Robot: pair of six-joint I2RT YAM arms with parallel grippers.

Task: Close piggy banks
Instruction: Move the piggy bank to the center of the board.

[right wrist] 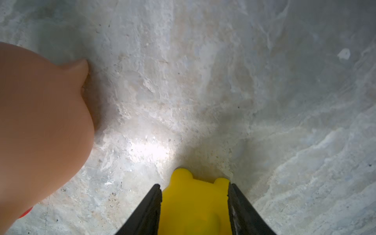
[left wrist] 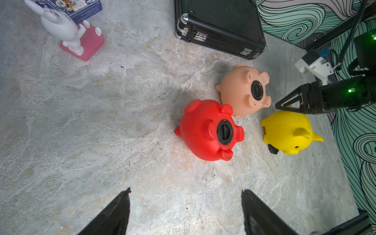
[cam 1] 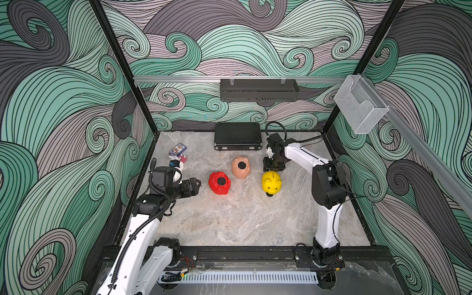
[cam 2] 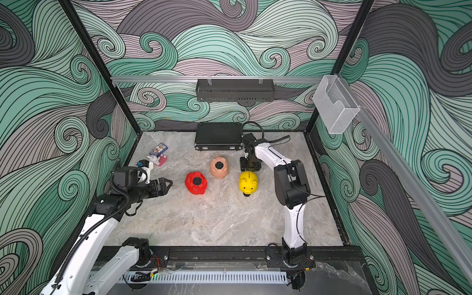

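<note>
The yellow piggy bank [cam 1: 271, 181], glossy moulded plastic, stands upright on its feet right of the middle of the grey marble-patterned tabletop [cam 1: 242, 224]. Its coin slot faces up. Its long axis runs front to back, snout toward the front edge where the arm bases sit and rump toward the back wall. 1 small round black plug [cam 1: 269, 194] lies loose on the table against the snout.

The right gripper [cam 1: 273, 168] comes down at the pig's rump. In the right wrist view its 2 black fingers [right wrist: 150, 205] bracket the yellow body and press on both flanks, with no gap showing.

The peach-pink piggy bank [cam 1: 240, 167], of the same glossy plastic, lies just left of and behind the yellow one, belly up, with a black plug seated in its round belly hole. The red piggy bank [cam 1: 219, 182], also glossy plastic, lies just in front of and left of the peach one. It is also on its back, feet up, and its belly hole is plugged in black. I cannot tell which way these 2 snouts point.

The left gripper [cam 1: 198, 184] hovers left of the red pig, aimed at it, with its jaws spread wide and nothing between them.

A black ribbed hard case [cam 1: 237, 136] sits by the back wall. A blue card box [cam 1: 178, 149] and a white rabbit figurine on a pink base [left wrist: 65, 28] stand at the left rear.
</note>
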